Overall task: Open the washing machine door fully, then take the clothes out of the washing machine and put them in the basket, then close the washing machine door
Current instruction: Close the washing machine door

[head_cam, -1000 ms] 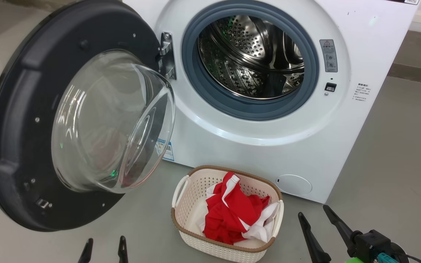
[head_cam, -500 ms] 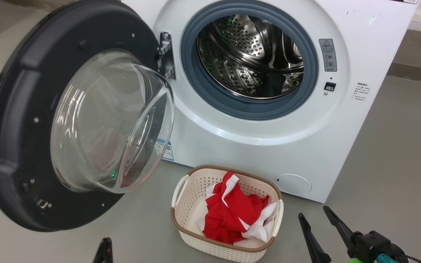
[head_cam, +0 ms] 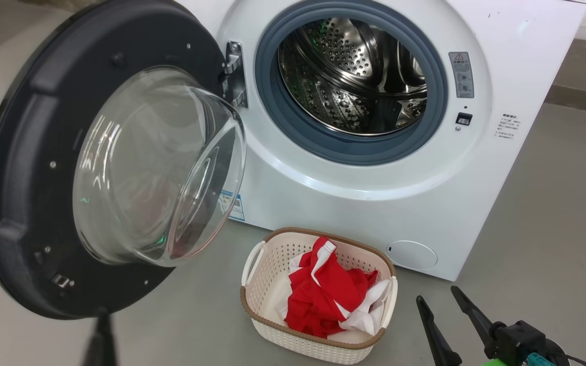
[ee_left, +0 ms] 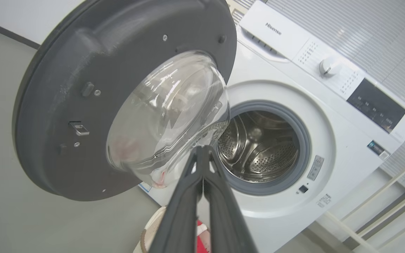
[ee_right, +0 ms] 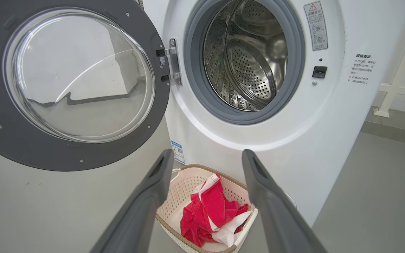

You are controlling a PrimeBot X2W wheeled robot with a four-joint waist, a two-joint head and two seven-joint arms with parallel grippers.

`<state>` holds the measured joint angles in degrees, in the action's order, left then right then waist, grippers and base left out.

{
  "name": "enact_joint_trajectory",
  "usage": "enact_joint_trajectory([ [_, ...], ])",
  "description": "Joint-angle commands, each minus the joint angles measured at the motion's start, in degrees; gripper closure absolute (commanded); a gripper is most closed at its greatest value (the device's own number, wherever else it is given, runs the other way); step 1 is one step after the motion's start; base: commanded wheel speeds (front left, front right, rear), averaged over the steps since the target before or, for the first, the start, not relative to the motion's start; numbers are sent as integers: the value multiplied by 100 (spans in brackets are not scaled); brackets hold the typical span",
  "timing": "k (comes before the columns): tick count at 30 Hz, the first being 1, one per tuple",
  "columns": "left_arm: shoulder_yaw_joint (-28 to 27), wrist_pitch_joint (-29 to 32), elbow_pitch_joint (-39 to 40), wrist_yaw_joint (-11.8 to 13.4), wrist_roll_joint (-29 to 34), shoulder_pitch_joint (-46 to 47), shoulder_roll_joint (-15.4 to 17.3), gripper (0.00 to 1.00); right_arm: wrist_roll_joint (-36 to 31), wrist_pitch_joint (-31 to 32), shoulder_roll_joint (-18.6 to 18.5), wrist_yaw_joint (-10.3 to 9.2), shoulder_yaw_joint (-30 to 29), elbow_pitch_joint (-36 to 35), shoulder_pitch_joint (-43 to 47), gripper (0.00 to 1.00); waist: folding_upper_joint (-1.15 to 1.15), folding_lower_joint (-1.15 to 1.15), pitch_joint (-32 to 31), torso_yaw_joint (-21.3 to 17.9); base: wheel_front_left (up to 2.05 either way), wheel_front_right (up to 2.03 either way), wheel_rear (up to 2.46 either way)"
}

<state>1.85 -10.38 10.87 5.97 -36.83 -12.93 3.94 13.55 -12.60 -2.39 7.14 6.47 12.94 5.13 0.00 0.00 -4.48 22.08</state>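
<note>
Closing step: the drum [head_cam: 349,76] looks empty as far as I can see into it, so I judge that shutting the washing machine door [head_cam: 120,162] is what remains.
Door: it stands swung wide on its hinge [head_cam: 233,66], glass bowl facing me, clear of the opening.
Clothes: the red and white clothes [head_cam: 323,295] lie heaped in the basket [head_cam: 265,284], filling its right half.
Basket: on the floor just in front of the washing machine [head_cam: 354,203], below the opening, likely put there so the clothes had a short way to fall (it sits low, so I expect the door to swing over it).
Left gripper: my left gripper [ee_left: 203,158] has its fingers pressed flat together on nothing, and points up at the underside of the glass bowl. I take this as one stiff tip for pushing the door, not for grasping.
Right gripper: my right gripper [ee_right: 206,156] is spread wide and empty, low beside the basket, apart from it and out of the door's way.
Risk: a narrow tip may slip off the curved glass, so the dark rim seems the safer place to push.
</note>
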Motion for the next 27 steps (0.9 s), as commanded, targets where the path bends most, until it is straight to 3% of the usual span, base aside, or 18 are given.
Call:
enact_joint_trajectory([
  [1, -260, -79, 194, -54, -189, 296, -17, 100, -33, -46, -49, 35, 118, -147, -146, 0, 0, 0, 5, 2, 0, 0, 0],
  [6, -1092, -120, 384, -390, -2299, 558, -84, 100, -46, -28, -49, 35, 95, -174, -157, 0, 0, 0, 46, 18, 0, 0, 0],
  [14, -2586, 60, 204, -563, -4182, 1135, 233, 100, -72, 6, -49, 35, 74, -237, -202, 0, 0, 0, 137, -1, 0, 0, 0],
  [19, -3194, 419, -633, -614, -4851, 1583, 870, 100, -82, 18, -49, 35, 58, -244, -230, 0, 0, 0, 175, -9, 0, 0, 0],
  [27, -3532, 920, -2127, -609, -5326, 2220, 1685, 100, -92, 40, -49, 35, 55, -264, -257, 0, 0, 0, 202, -57, 0, 0, 0],
])
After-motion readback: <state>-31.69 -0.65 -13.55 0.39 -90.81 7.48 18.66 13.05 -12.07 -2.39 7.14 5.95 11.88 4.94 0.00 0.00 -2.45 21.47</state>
